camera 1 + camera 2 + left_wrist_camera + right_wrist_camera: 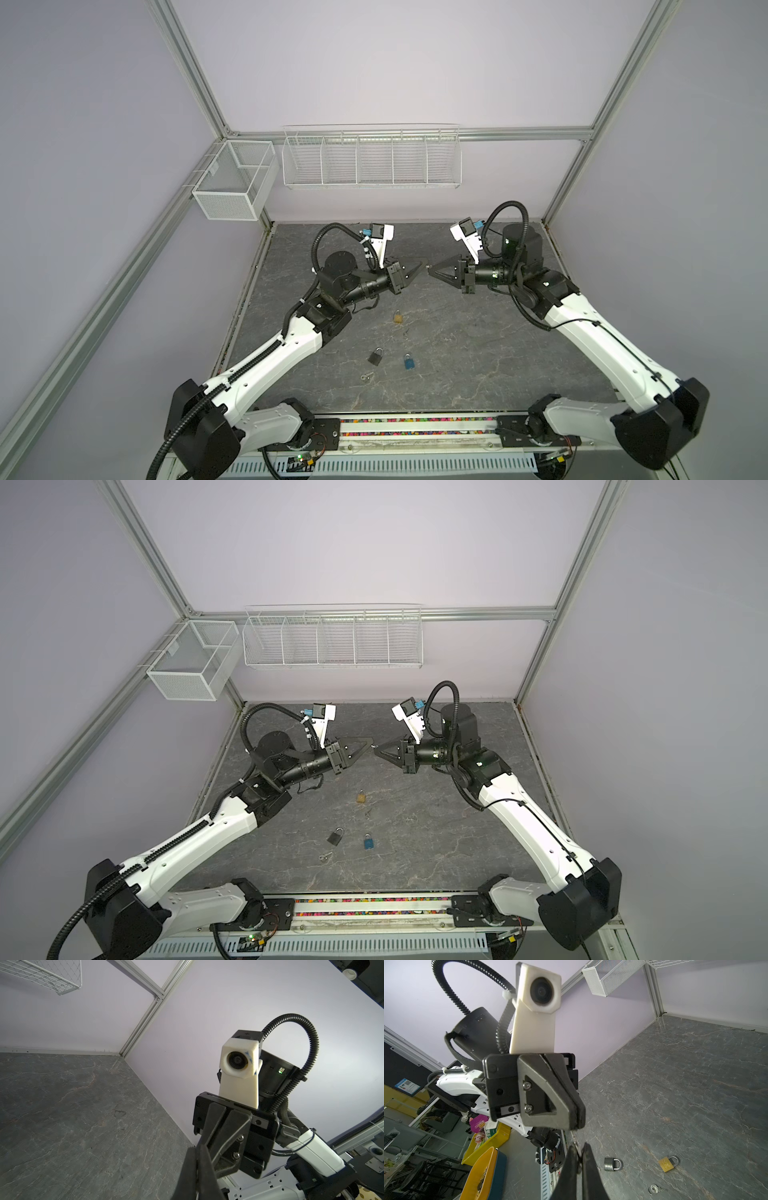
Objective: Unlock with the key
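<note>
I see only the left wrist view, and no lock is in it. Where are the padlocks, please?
Observer: Three lie on the table, between the arm bases and the grippers: brass padlock, dark padlock, blue padlock.
Operator: Does my arm hold something?
Observer: In the right wrist view a thin metal piece, likely a key, runs from the shut left gripper into the shut right gripper.
Operator: Is there another key?
Observer: Yes, a loose key lies on the table beside the dark padlock.
</note>
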Controlling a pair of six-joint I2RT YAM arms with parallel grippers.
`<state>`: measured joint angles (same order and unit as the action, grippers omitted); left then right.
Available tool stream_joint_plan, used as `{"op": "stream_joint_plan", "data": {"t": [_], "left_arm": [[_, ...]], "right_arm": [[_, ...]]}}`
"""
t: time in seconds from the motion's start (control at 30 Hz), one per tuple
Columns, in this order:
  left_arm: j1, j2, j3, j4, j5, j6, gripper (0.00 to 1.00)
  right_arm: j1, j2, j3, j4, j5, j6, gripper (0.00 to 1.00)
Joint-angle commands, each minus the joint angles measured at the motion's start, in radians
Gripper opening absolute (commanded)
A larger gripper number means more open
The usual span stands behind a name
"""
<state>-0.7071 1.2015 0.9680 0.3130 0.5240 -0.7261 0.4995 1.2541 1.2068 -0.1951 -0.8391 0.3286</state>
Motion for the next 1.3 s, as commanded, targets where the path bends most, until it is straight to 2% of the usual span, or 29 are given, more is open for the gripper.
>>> {"op": "stream_joint_plan", "data": {"t": [0.0,0.17,0.27,0.4,0.53,0.63,0.8,0.97,1.07,1.13,1.27], "left_arm": [[0.005,0.003,0.02,-0.008,-0.009,0.017,0.0],[0.006,-0.003,0.029,-0.017,-0.025,0.019,0.01],[0.019,-0.022,0.032,-0.02,-0.049,0.004,0.27],[0.021,-0.076,-0.002,-0.086,-0.154,0.011,0.39],[0.019,-0.134,-0.036,-0.269,-0.299,0.017,0.41],[-0.006,-0.165,-0.027,-0.479,-0.427,-0.009,0.41],[-0.114,-0.171,-0.016,-0.783,-0.581,-0.066,0.41],[-0.234,-0.125,-0.067,-0.886,-0.634,-0.211,0.41],[-0.307,-0.068,-0.08,-0.926,-0.662,-0.291,0.41],[-0.342,-0.019,-0.076,-0.948,-0.655,-0.336,0.41],[-0.4,0.101,-0.041,-1.015,-0.626,-0.424,0.42]], "right_arm": [[-0.002,-0.015,0.022,0.015,-0.038,-0.023,0.06],[-0.003,-0.022,0.017,0.007,-0.019,-0.01,0.06],[-0.01,-0.027,0.016,-0.058,0.006,-0.035,0.06],[-0.02,-0.052,-0.033,-0.115,0.09,-0.009,0.06],[-0.021,-0.08,-0.104,-0.163,0.15,0.027,0.06],[-0.006,-0.115,-0.175,-0.195,0.204,0.031,0.07],[0.049,-0.176,-0.256,-0.272,0.358,0.055,0.07],[0.111,-0.191,-0.337,-0.317,0.438,0.121,0.07],[0.131,-0.226,-0.44,-0.266,0.448,0.206,0.07],[0.132,-0.259,-0.504,-0.214,0.424,0.246,0.07],[0.129,-0.304,-0.563,-0.255,0.472,0.265,0.06]]}}
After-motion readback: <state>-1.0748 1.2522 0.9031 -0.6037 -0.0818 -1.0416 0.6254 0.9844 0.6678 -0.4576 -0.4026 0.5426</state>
